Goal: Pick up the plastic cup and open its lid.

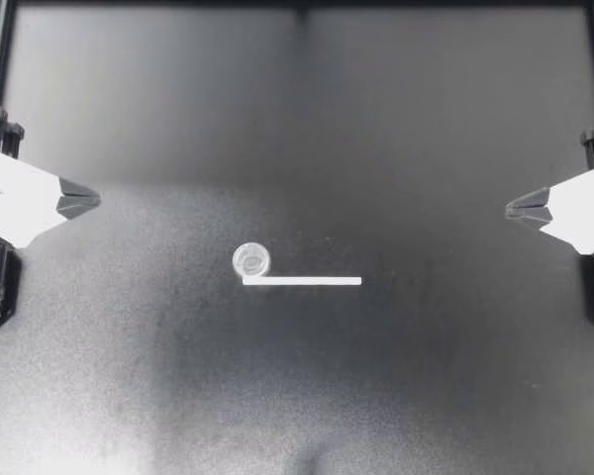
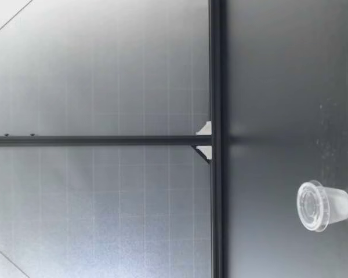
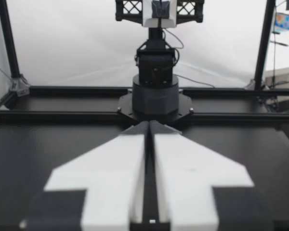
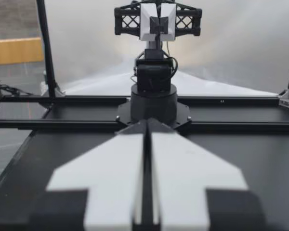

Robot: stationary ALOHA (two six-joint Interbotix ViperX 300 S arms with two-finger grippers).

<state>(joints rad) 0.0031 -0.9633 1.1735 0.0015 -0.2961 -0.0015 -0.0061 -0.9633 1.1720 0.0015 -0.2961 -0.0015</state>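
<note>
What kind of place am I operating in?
Probably a lab robot workcell: black table inside a black metal frame, my left gripper and right gripper at opposite edges, a plastic cup beside a white strip.

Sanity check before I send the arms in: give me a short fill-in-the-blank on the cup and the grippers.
1. The plastic cup stands ____ on the table, with its lid on top.
2. My left gripper and my right gripper are both ____, holding nothing.
3. The cup is nearer to my ____ gripper.
Missing words: upright; shut; left.
</note>
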